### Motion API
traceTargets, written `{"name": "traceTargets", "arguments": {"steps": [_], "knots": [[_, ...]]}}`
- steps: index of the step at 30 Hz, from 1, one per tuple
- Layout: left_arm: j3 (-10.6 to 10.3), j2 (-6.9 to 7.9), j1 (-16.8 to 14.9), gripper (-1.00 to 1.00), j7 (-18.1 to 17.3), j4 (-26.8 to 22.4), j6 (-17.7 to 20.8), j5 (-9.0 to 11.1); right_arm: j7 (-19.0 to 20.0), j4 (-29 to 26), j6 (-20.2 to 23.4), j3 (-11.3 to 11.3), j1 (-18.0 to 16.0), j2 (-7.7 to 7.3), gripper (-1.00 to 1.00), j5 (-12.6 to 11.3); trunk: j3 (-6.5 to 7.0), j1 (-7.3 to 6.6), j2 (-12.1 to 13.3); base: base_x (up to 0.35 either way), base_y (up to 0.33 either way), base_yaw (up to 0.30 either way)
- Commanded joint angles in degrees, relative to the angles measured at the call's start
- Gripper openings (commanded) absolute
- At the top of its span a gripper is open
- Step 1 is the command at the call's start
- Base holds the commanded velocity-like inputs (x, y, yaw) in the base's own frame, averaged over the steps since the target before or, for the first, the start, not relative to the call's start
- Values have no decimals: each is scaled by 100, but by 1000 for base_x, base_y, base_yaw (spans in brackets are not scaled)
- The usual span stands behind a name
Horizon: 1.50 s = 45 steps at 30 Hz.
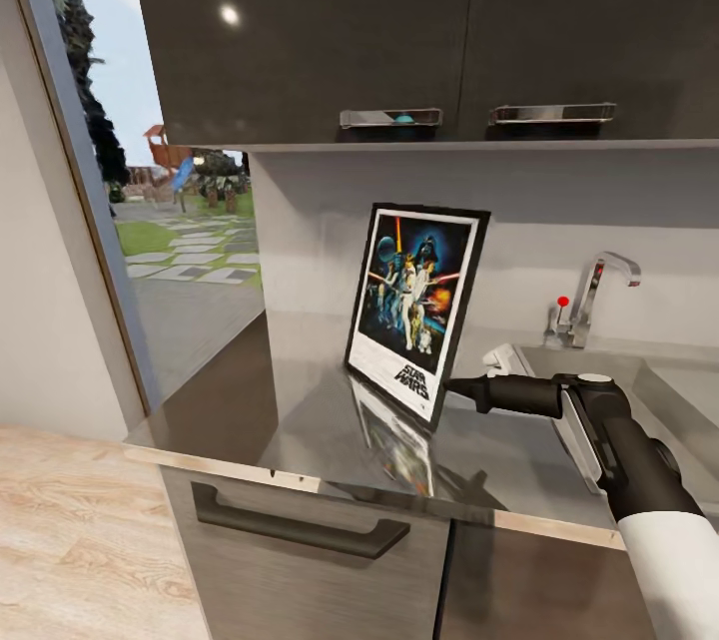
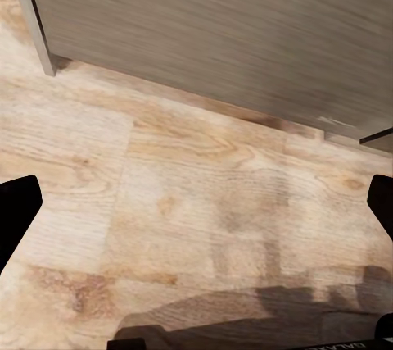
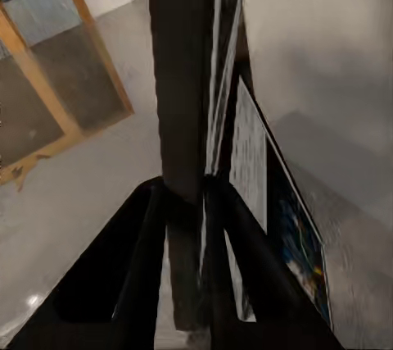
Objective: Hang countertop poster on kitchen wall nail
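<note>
One poster (image 1: 417,313) stands upright, long axis vertical, on the kitchen countertop (image 1: 300,420), a brushed-metal surface. The right gripper (image 1: 461,386) reaches it from the sink side; its fingers (image 3: 139,260) appear clamped on the frame's right edge, though the close view blurs contact. The left gripper (image 2: 196,211) hangs, fingers apart, above the wooden floor (image 2: 188,202).

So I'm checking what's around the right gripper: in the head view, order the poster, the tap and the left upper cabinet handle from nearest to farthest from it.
1. The poster, upright on the countertop, its edge at the right gripper.
2. The tap, behind the sink, to the gripper's right.
3. The left upper cabinet handle, high overhead.
</note>
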Motion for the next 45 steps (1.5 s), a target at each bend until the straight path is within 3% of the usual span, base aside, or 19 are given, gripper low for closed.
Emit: {"name": "traceTargets", "arguments": {"steps": [1, 45], "knots": [[11, -1, 0, 100, -28, -5, 4, 14, 19, -4, 61, -7, -4, 1, -100, -13, -5, 0, -3, 0, 0, 0], [11, -1, 0, 100, -37, -25, 4, 16, -50, -382, 88, -21, -4, 10, -100, -5, -5, 0, -3, -15, 8, 4]]}}
